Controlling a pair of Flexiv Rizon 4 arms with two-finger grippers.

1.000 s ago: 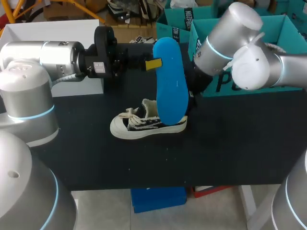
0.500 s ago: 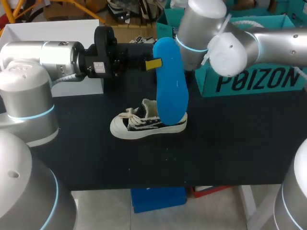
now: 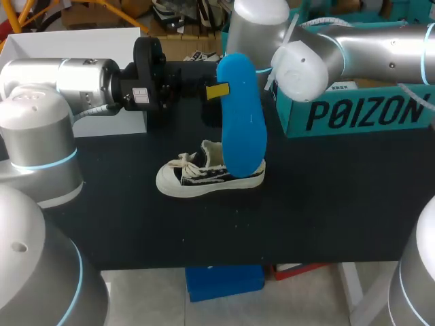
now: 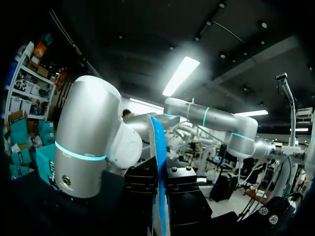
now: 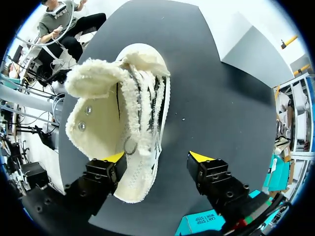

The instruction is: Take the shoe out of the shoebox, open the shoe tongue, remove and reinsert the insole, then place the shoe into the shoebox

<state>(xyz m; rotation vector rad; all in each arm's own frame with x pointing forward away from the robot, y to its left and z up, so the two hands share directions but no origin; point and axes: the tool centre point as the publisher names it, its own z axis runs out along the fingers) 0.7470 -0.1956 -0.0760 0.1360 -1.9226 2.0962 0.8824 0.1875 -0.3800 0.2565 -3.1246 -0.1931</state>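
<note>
Around: shoebox [image 3: 360,112] stood back right; right arm [image 3: 367,44] passed behind insole [image 3: 242,115].
Shoe [image 3: 204,175]: toe pointed toward left arm, lengthwise across table [image 3: 340,204].
Insole: stood upright over heel.
Left gripper [image 3: 217,90]: pinched insole.
Right gripper [image 5: 157,157]: spread wide.

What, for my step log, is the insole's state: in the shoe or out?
Out. The left tool holds the blue insole upright; in the right wrist view the shoe shows no blue inside.

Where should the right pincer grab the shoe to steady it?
Probably at the heel rim, coming from above: the shoe stands on its sole, opening up, with the heel nearest the open right pincer.
</note>
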